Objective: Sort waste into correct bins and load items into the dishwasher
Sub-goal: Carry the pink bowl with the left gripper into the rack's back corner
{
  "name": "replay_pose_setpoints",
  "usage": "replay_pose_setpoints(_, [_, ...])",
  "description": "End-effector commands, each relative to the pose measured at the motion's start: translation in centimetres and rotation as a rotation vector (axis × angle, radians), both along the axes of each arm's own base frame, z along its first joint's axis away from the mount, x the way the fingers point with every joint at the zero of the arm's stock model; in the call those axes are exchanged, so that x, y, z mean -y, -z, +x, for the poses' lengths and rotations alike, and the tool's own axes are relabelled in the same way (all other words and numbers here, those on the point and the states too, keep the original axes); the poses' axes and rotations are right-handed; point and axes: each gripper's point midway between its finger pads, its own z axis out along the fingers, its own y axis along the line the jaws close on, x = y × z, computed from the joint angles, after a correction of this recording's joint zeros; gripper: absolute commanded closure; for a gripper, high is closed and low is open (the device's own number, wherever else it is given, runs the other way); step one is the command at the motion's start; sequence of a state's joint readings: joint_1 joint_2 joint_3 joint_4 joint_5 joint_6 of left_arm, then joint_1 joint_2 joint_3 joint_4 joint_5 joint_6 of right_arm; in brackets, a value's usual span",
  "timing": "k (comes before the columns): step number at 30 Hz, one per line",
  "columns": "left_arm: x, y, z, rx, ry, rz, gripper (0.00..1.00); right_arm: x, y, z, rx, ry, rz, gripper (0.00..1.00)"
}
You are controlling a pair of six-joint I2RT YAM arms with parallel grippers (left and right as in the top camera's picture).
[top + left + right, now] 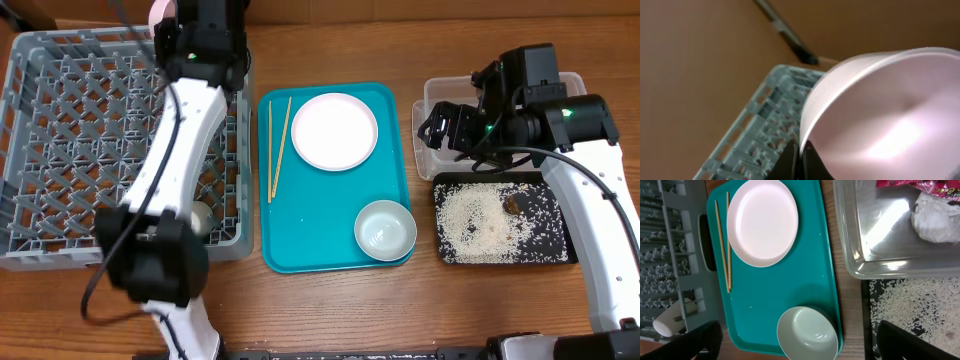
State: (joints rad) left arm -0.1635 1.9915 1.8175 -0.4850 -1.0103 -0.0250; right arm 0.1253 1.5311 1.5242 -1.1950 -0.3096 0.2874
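Wooden tabletop (pixel 330 310): glossy pale-pink bowl (pixel 890 115) pinched in left hand (pixel 799 161), right hand (pixel 445 128) agape, empty.

Robot lab: L arm (pixel 190 130), R arm (pixel 602 195) at wooden table (pixel 330 310) w/ dish rack (pixel 70 120)

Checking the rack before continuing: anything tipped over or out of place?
The small white cup lies on its side in the grey dish rack, near the edge beside the teal tray. Nothing else stands out.

Overhead downward; wrists close (shared tray (pixel 320 215))
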Motion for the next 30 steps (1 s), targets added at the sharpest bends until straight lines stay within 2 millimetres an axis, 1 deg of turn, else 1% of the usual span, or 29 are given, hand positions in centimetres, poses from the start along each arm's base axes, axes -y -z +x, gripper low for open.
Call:
replay_pose_setpoints(1, [-2.5,2.1,0.3,0.004,-0.183,0.145,0.96,0.1,-0.8,0.4,0.026,0.003,0.001,0.00])
replay_pose_setpoints(3, [-2.7,4.0,1.1,-0.017,-0.187,0.160,0.96,0.1,-0.8,0.4,0.026,0.003,0.001,0.00])
replay_pose_setpoints(5, [-3.4,5.2,1.4,-0.007,-0.228,0.180,0.96,0.1,-0.8,0.4,0.026,0.003,0.001,0.00])
replay_pose_setpoints(6, [-3.7,5.2,1.5,0.001,-0.237,0.180,0.96,0.1,-0.8,0.4,0.026,0.003,0.001,0.00])
replay_pose_setpoints(7, [-4.5,4.9,1.4,0.023,-0.261,0.182,0.96,0.1,-0.8,0.4,0.026,0.003,0.001,0.00])
replay_pose_setpoints(9, [-5.7,3.6,1.5,0.032,-0.288,0.217,0.96,0.1,-0.8,0.4,0.026,0.003,0.001,0.00])
replay_pose_setpoints(10, [-5.9,3.5,1.6,0.031,-0.286,0.219,0.96,0.1,-0.8,0.4,0.026,0.003,0.001,0.00])
replay_pose_setpoints(12, [-6.3,3.8,2.2,0.033,-0.251,0.194,0.96,0.1,-0.8,0.4,0.026,0.003,0.001,0.00])
replay_pose_setpoints(17, [-5.9,4.8,3.7,0.033,-0.160,0.137,0.96,0.1,-0.8,0.4,0.026,0.003,0.001,0.00])
replay_pose_setpoints(20, [-5.2,5.4,4.5,0.043,-0.110,0.102,0.96,0.1,-0.8,0.4,0.026,0.003,0.001,0.00])
replay_pose_setpoints(22, [-5.2,6.0,4.7,0.045,-0.112,0.096,0.96,0.1,-0.8,0.4,0.026,0.003,0.001,0.00])
replay_pose_setpoints(24, [-5.2,7.1,4.8,0.026,-0.112,0.099,0.96,0.1,-0.8,0.4,0.026,0.003,0.001,0.00])
replay_pose_setpoints(29, [-5.2,10.7,5.8,0.003,-0.113,0.106,0.96,0.1,-0.8,0.4,0.026,0.003,0.001,0.00])
replay_pose_setpoints(30, [-5.1,11.1,5.9,0.000,-0.111,0.107,0.96,0.1,-0.8,0.4,0.026,0.003,0.001,0.00])
